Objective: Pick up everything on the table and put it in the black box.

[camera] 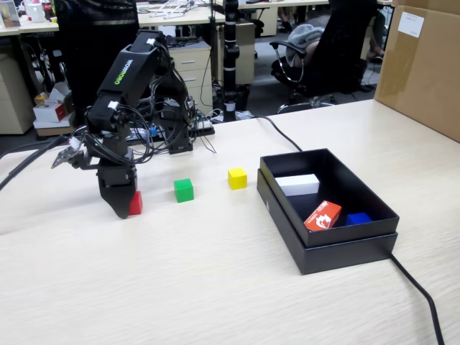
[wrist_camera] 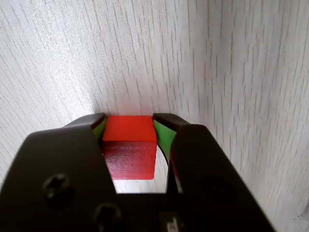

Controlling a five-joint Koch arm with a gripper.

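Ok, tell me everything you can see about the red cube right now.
The red cube is small, plain and matte, looking like painted wood with faint grain on its darker side face. It sits flat on the beige table, at the left end of the row of cubes in the fixed view. The end effector stands over it, a green-padded jaw pressed against each side. The fixed view shows only one corner.

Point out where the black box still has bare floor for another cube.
Inside the shallow matte black box, the floor is bare in the middle and along the right wall, right of the white block. The near end is crowded: orange-red printed carton beside a small blue block.
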